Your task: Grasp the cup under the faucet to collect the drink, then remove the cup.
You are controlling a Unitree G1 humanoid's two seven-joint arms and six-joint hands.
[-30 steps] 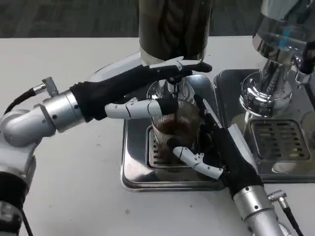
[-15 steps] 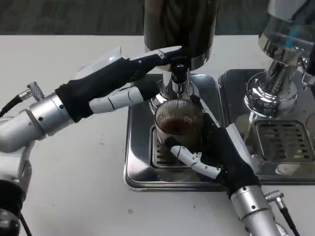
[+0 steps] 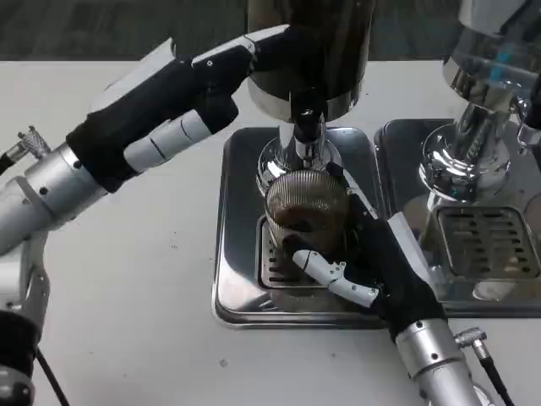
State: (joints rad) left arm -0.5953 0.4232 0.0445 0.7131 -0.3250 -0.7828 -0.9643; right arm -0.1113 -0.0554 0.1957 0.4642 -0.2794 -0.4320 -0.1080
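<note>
Ribbed clear glass cup (image 3: 306,211), dark drink pooled in its lower half, stands upright on the slotted metal grate (image 3: 272,269) of the square steel drip tray (image 3: 232,254), right beneath the chrome faucet spout (image 3: 305,135) of the dark cylindrical dispenser (image 3: 308,46). My right hand (image 3: 372,262) is open round it from the right: one white-and-black finger (image 3: 325,272) curls across the front of the glass near its base, others reach up behind its right side, but I haven't got the cup in my grip yet. My left hand (image 3: 182,106) hangs up and to the left, off the cup, above the tray's left edge; its fingers lie fairly straight and point toward the dispenser body, holding nothing, fingertips at or just beside the dispenser's lower rim, though I can't tell whether they touch it. Off to my right sits a second chrome dispenser (image 3: 473,127) over its own steel tray (image 3: 473,245), all on the white table (image 3: 127,296).
</note>
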